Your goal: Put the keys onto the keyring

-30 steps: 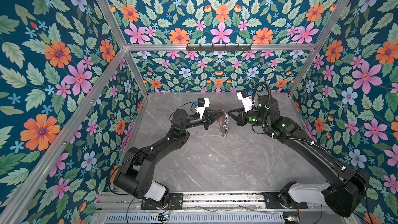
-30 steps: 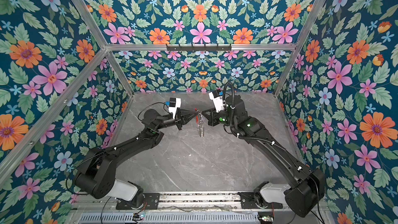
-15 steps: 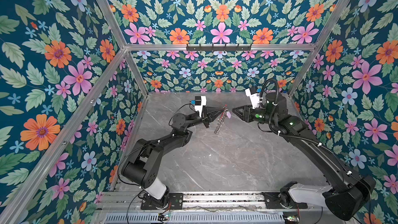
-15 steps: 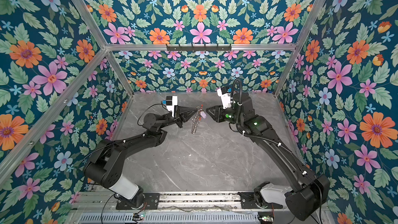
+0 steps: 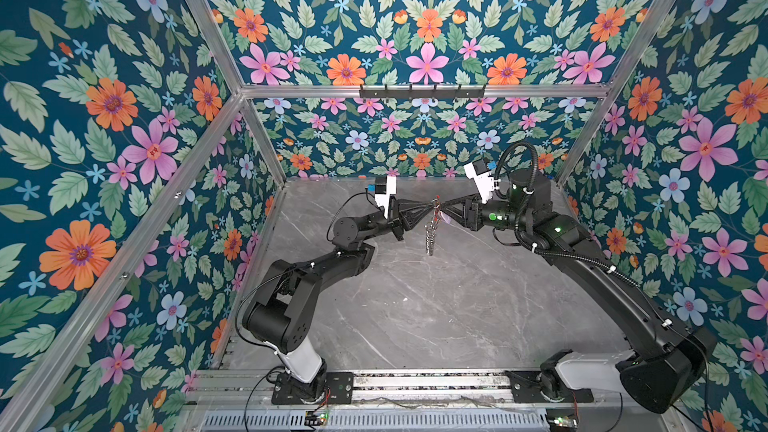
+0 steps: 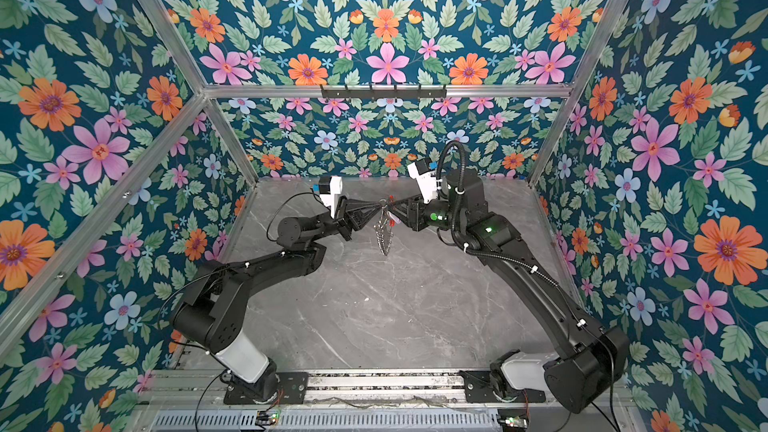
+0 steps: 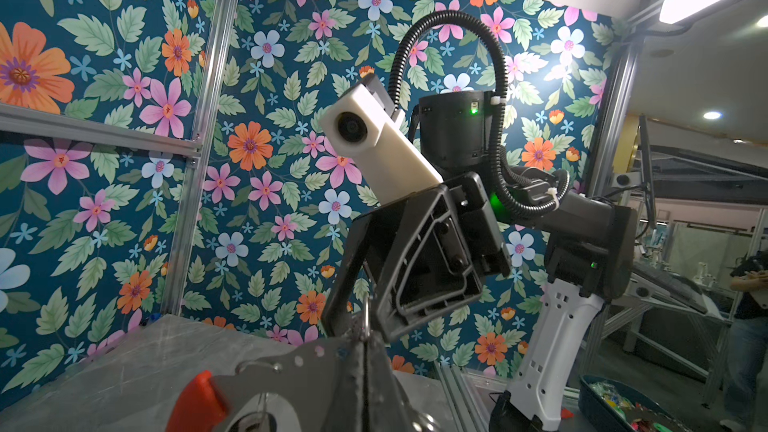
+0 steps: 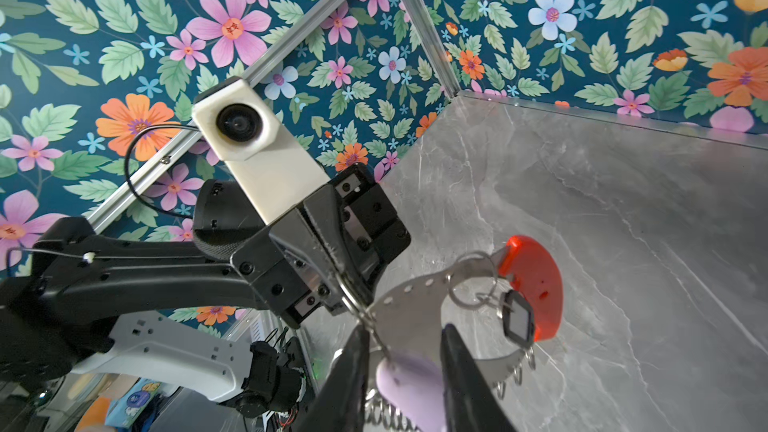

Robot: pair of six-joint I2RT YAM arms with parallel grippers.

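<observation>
The keyring (image 5: 432,230) (image 6: 384,231) hangs above the middle of the table, its red section (image 8: 536,284) (image 7: 197,403) at one end of its metal plate and its row of silver split rings (image 8: 515,371) below. My left gripper (image 5: 430,205) (image 6: 379,204) (image 7: 365,344) (image 8: 353,297) is shut on a silver ring beside the plate. Both keys hang from the keyring: one with a black-framed tag (image 8: 517,320), one with a lilac tag (image 8: 409,384) (image 5: 447,221). My right gripper (image 5: 442,206) (image 6: 392,204) (image 8: 405,332) (image 7: 359,324) faces the left one, open, its fingers either side of the lilac tag.
Grey marble tabletop (image 5: 415,317) inside floral walls with aluminium posts. A black hook rack (image 5: 422,91) runs along the back rail, high up. Outside the cell, a dark bin (image 7: 615,405) of small coloured items stands by the right arm's base.
Half a second ago my right gripper stood off to the right of the keyring; it has come back in around the lilac tag. The left gripper still holds the keyring.
</observation>
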